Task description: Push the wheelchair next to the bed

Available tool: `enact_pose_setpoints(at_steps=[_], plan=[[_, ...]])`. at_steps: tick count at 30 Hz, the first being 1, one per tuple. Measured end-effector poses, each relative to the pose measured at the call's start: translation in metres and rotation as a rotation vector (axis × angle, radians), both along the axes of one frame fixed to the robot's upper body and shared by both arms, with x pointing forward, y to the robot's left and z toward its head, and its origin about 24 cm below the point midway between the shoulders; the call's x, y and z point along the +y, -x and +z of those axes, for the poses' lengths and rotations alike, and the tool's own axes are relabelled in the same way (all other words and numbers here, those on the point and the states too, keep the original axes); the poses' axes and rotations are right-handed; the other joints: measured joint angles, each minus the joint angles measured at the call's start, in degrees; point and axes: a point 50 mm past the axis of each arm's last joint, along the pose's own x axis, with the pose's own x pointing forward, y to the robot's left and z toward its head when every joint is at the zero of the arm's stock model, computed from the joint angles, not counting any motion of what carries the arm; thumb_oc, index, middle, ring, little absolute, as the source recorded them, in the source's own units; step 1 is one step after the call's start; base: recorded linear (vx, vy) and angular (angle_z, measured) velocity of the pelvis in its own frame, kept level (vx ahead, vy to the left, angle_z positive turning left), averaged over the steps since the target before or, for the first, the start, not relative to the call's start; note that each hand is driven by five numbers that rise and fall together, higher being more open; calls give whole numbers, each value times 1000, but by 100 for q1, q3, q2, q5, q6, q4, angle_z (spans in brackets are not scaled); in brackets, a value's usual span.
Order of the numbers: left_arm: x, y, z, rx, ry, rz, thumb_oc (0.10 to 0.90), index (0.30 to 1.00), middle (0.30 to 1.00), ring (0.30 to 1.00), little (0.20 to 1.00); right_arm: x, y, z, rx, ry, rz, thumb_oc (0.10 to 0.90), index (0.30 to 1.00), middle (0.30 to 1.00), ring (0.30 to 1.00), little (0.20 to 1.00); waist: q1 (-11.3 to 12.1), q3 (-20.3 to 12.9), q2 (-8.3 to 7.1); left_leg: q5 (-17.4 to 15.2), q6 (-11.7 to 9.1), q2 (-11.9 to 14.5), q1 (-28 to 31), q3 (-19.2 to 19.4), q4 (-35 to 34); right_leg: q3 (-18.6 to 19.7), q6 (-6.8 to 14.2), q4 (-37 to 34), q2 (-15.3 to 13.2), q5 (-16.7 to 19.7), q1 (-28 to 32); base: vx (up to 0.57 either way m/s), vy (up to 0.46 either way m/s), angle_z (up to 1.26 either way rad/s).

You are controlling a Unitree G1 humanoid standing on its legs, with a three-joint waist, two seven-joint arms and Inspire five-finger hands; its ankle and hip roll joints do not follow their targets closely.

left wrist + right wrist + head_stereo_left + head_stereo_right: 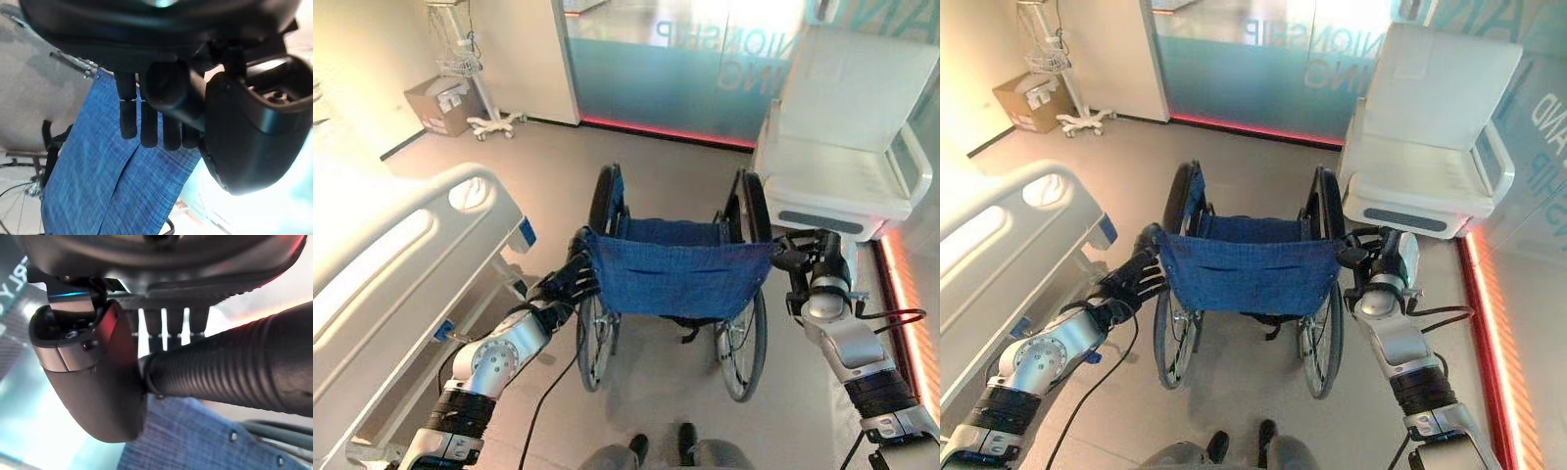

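**Robot hands on both push handles, wheelchair facing away beside the bed**

Robot hand, left [570,284]: sits at the left edge of the blue backrest [677,277], centre left of the frame. In its wrist view the fingers [146,128] curl down over the dark push handle [166,88], with the blue fabric showing past them. Robot hand, right [1368,257]: sits at the right edge of the backrest, centre right of the frame. In its wrist view the thumb [105,382] and fingers close round the ribbed handle grip [230,372].

Purpose of this hold: a grip on each handle lets the two arms push evenly and, judged from the layout, steer by pushing one side harder than the other.

Wheelchair [675,284]: stands on the floor [656,166] at frame centre, directly ahead of the robot. Its backrest faces the camera; the seat and large wheels [744,343] extend toward the top of the frame. The long axis therefore runs from bottom to top of the frame, front end pointing at the glass wall [685,69].

Bed [401,264]: occupies the left side of the frame, its white rail running diagonally toward the lower left. The wheelchair's left wheel is near the bed's end but apart from it. A white chair [852,137] stands at upper right, close to the right handle.

A trolley [470,69] and a box [440,103] stand well apart at upper left.
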Motion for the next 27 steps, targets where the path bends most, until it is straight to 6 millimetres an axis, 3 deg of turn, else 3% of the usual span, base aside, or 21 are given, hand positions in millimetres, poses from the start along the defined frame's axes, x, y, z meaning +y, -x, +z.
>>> enact_pose_setpoints(at_steps=[1, 2, 3, 4, 5, 6, 7, 8, 9, 10, 11, 12, 13, 14, 15, 16, 18, 21, 24, 27], plan=[[-3, 0, -1, -1, 9, -2, 400, 300, 300, 300, 300, -3, 0, 1, -4, 1, -6, 400, 300, 300, 300, 300, -68, 68, -60, -106, 20, -129, -12, 317, 481, -71, -19, 72, -115, -3, 44, 516, -213, 86], [-9, 4, -7, 10, 43, -6, 400, 300, 300, 300, 300, -10, 1, 4, 3, 25, -1, 400, 300, 300, 300, 300, -99, 88, 22, -441, -18, -150, 123, 718, 1111, -68, -251, 360, -117, -171, 120, 547, -236, 74], [-18, 8, -9, 8, 77, -23, 400, 300, 300, 300, 300, -18, 5, 7, 6, 51, -1, 400, 300, 300, 300, 300, -187, 58, 261, -766, -35, 48, 432, 701, 862, -93, -278, 527, 60, -316, 143, 551, -243, 71], [-25, 8, -4, -20, 99, -44, 400, 300, 300, 300, 300, -24, 4, 15, -14, 68, -13, 400, 300, 300, 300, 300, -219, 127, 378, -958, 58, 169, 635, 480, 521, -83, -275, 820, 182, -468, 51, 463, -201, 56], [-28, 8, -1, -34, 104, -53, 400, 300, 300, 300, 300, -27, 3, 18, -22, 68, -25, 400, 300, 300, 300, 300, -220, 161, 375, -990, 80, 172, 674, 354, 409, -92, -293, 921, 242, -482, 18, 386, -198, 53], [-32, 8, 1, -46, 118, -67, 400, 300, 300, 300, 300, -30, 3, 19, -15, 63, -46, 400, 300, 300, 300, 300, -245, 146, 286, -949, -300, 120, 560, 264, 523, -47, -340, 783, 190, -511, 48, 296, -186, 54], [-34, 8, 6, -65, 119, -78, 400, 300, 300, 300, 300, -31, 0, 24, -8, 66, -53, 400, 300, 300, 300, 300, -269, 190, 110, -895, -744, -59, 186, 320, 1269, -113, -403, 816, 49, -563, -23, 367, -223, 48], [-35, 8, 8, -69, 121, -86, 400, 300, 300, 300, 300, -32, -2, 26, -6, 69, -53, 400, 300, 300, 300, 300, -248, 196, 93, -859, -803, -141, -146, 396, 1910, -132, -471, 942, 46, -635, -88, 385, -221, 17], [-39, 9, 7, -63, 122, -106, 400, 300, 300, 300, 300, -35, -5, 29, 2, 71, -53, 400, 300, 300, 300, 300, -167, 253, 173, -602, -870, -175, -711, 531, 3187, -153, -591, 1068, 140, -787, -42, 370, -196, -25], [-40, 11, 5, -41, 120, -119, 400, 300, 300, 300, 300, -37, -4, 27, 25, 72, -61, 400, 300, 300, 300, 300, 41, 277, 157, -101, -1097, -244, -942, 664, 3683, -97, -606, 1003, 149, -760, 117, 381, -195, -40], [-40, 13, 3, -27, 116, -122, 400, 300, 300, 300, 300, -36, -3, 25, 37, 70, -62, 400, 300, 300, 300, 300, 115, 272, 117, 141, -1174, -299, -981, 690, 3771, -37, -551, 900, 104, -720, 213, 367, -175, -44], [-38, 16, -2, 2, 113, -126, 400, 300, 300, 300, 300, -36, -2, 23, 56, 77, -57, 400, 300, 300, 300, 300, 201, 278, 97, 661, -1090, -397, -1070, 721, 4026, -16, -554, 566, 42, -683, 508, 299, -135, -19], [-38, 18, -3, 9, 118, -130, 400, 300, 300, 300, 300, -36, -1, 23, 64, 78, -57, 400, 300, 300, 300, 300, 214, 277, 99, 589, -969, -396, -1171, 760, 4136, -30, -616, 411, 47, -616, 621, 308, -125, -22], [-34, 23, -3, 8, 109, -135, 400, 300, 300, 300, 300, -35, 0, 23, 71, 79, -46, 400, 300, 300, 300, 300, 294, 276, 98, 389, -683, -345, -1292, 735, 3844, -54, -648, 309, 84, -618, 738, 356, -109, -18], [-29, 24, -1, 9, 106, -147, 400, 300, 300, 300, 300, -33, 0, 23, 71, 80, -35, 400, 300, 300, 300, 300, 334, 272, 76, 222, -535, -176, -1309, 797, 3078, -88, -675, 200, 139, -599, 808, 448, -108, -24], [-27, 24, 0, 5, 106, -147, 400, 300, 300, 300, 300, -32, -1, 24, 71, 78, -28, 400, 300, 300, 300, 300, 358, 273, 76, 218, -526, -102, -1341, 808, 2696, -84, -700, 188, 171, -617, 817, 417, -68, -15], [-25, 27, 4, 1, 100, -169, 400, 300, 300, 300, 300, -30, -1, 24, 76, 89, -12, 400, 300, 300, 300, 300, 427, 273, 93, 280, -585, 154, -1353, 907, 1014, -64, -775, 113, 299, -679, 973, 450, -27, -20], [-28, 31, 3, -3, 141, -201, 400, 300, 300, 300, 300, -34, -1, 19, 103, 99, -24, 400, 300, 300, 300, 300, 583, 261, 145, 282, -615, 333, -1442, 1183, -237, -29, -805, -96, 447, -854, 1377, 499, 7, -13], [-30, 36, 2, -14, 154, -218, 400, 300, 300, 300, 300, -39, 3, 14, 117, 113, -24, 400, 300, 300, 300, 300, 759, 211, 175, 318, -675, 522, -1495, 1568, -775, -12, -808, -211, 514, -1049, 1743, 578, 29, -21], [-30, 49, -4, 12, 161, -217, 400, 300, 300, 300, 300, -41, 10, 5, 142, 120, -7, 400, 300, 300, 300, 300, 844, -110, 221, 283, -620, 517, -1418, 1727, -421, -26, -584, -448, 419, -1407, 2217, 546, 15, -31]])
